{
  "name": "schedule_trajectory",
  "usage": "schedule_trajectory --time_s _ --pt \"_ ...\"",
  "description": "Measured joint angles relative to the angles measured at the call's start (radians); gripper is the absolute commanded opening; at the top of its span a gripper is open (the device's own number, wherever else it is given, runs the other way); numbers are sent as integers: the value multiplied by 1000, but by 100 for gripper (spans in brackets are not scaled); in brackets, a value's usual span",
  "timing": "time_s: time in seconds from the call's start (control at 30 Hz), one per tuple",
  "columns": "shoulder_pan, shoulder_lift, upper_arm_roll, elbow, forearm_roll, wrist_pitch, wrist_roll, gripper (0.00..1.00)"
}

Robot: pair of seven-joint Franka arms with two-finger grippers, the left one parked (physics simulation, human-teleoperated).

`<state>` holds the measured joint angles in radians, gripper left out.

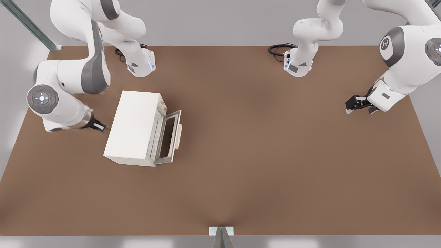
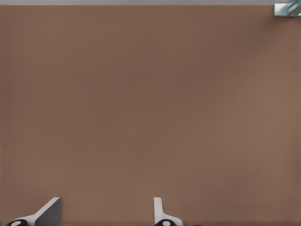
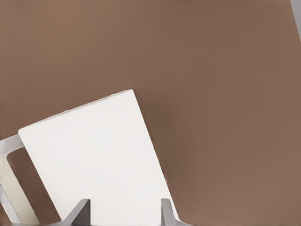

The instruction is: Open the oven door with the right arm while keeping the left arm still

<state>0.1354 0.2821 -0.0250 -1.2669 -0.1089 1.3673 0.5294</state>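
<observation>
Front view: a cream-white box-shaped oven body [image 1: 132, 128] sat on the flat brown table [image 1: 262, 155], toward the front view's left. Its grey-metal framed oven door [image 1: 167, 137] with dark glass window was swung partly out from the body on the side facing the front view's right, hinged along the lower edge, upper edge leaning away, the pale tan bar handle [image 1: 178, 136] on its outer face. The right arm [image 1: 69, 82], white with grey joint caps, reached in from the front view's left, and its black gripper [image 1: 103, 128] sat just beside the oven's back side – opposite the door, apart from the handle. Fingers looked parted, nothing between them. The arm's base [image 1: 141, 65] stood behind the oven with a short bunched black cable [image 1: 120, 53]. Left wrist view: only bare brown table [image 2: 150, 103] and a bit of metal rail [image 2: 287, 8] at one corner. Right wrist view: two grey fingertips [image 3: 77, 214] stood spread apart, empty, with the oven's plain cream top [image 3: 94, 160] seen past them – the gripper [image 3: 121, 214] hovered over the box, not the door. A sliver of the grey door frame [image 3: 6, 155] showed at the picture's edge, tilted open off the body.
</observation>
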Motion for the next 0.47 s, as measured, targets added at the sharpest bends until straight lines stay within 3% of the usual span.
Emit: schedule_trajectory --time_s 0.47 --pt "-28 8 -7 94 67 18 -232 100"
